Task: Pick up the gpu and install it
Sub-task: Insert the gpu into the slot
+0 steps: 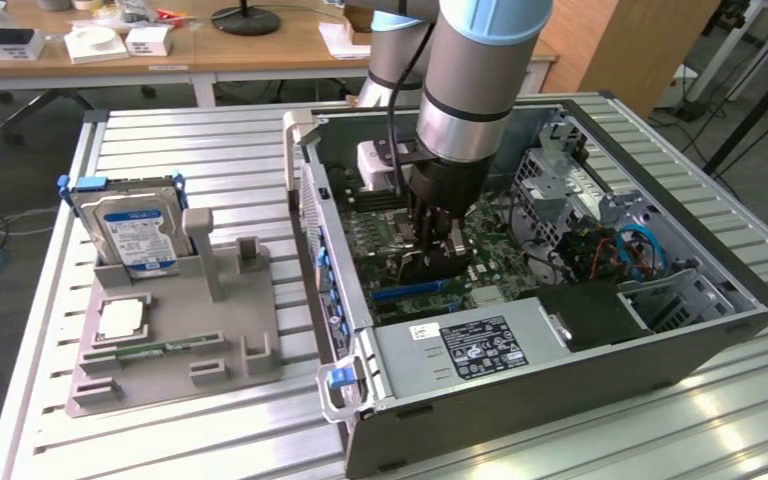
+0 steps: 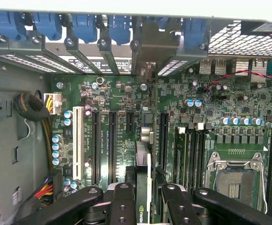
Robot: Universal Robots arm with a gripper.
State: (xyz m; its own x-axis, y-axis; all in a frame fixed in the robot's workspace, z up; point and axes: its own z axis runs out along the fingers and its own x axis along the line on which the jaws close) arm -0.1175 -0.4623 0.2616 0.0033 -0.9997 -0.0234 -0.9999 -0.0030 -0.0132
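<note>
While gripper [image 2: 148,199] clamps gpu [image 2: 143,164] edge-on above motherboard [image 2: 108,93], NVIDIA logo legible on card.

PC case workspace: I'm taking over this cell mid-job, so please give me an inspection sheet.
Surface: slatted metal table carrying open PC case and grey fixture.
Job's things: gpu edge-on over motherboard; seating unclear.
Clutter: hard drive upright in fixture.
Grippers: gripper inside the case, shut on gpu.
Cables: blue cables in case; red-black wire over board.
Surroundings: desk with boxes behind.
</note>
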